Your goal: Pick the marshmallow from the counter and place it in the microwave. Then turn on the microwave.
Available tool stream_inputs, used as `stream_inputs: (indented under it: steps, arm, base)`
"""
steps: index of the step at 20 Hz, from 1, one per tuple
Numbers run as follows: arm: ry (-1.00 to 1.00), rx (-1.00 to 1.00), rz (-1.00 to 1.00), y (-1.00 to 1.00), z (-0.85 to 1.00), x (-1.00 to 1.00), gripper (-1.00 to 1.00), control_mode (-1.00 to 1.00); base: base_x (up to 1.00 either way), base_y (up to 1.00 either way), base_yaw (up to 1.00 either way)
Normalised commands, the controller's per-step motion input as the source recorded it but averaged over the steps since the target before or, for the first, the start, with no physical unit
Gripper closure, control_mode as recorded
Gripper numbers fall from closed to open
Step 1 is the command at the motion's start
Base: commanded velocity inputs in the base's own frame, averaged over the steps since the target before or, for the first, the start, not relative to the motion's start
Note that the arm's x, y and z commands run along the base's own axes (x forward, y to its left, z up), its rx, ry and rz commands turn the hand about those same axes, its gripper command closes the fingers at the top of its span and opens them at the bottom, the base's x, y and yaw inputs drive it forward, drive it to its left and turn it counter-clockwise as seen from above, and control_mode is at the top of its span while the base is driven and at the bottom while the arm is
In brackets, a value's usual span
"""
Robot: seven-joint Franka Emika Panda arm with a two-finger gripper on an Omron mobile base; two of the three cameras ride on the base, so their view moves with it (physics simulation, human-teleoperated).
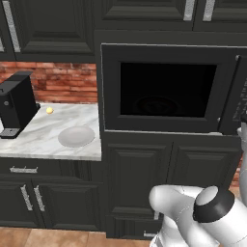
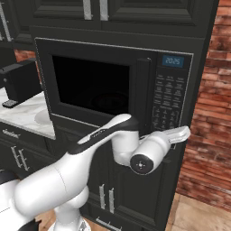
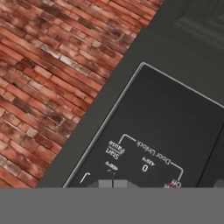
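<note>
Marble surface (image 1: 43, 137) sat under brick wall (image 1: 62, 82), carrying plate (image 1: 76, 136), yellow ball (image 1: 49, 110), coffee machine (image 1: 17, 103). Microwave (image 2: 113, 90) faced outward, door shut, long axis horizontal. Marshmallow couldn't be made out. Hand (image 2: 184, 133) pressed together at keypad (image 2: 168, 106).

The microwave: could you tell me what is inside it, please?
Through the microwave's dark glass door, only the faint round turntable shows. Whether the marshmallow lies inside cannot be made out.

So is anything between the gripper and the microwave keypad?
Nothing visible does. The gripper is at the lower end of the keypad on the microwave, with the Start/Pause label just ahead of it.
</note>
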Motion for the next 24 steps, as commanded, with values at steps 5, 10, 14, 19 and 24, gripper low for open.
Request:
stream_inputs:
  steps: [5,10,14,19,24]
  arm:
    - [0.0,0.02,0.0,-0.02,-0.04,0.11,1.0,-1.0]
    - [0.0,0.02,0.0,-0.02,-0.06,0.11,1.0,-1.0]
    - [0.0,0.03,0.0,-0.06,-0.03,0.1,1.0,-1.0]
    - [0.0,0.03,-0.01,-0.08,-0.02,0.1,1.0,-1.0]
    - [0.0,0.03,-0.01,-0.07,-0.05,0.11,1.0,-1.0]
  base:
    - [0.0,0.0,0.0]
    - [0.0,0.0,0.0]
    - [0.0,0.0,0.0]
    - [0.0,0.0,0.0]
    - [0.0,0.0,0.0]
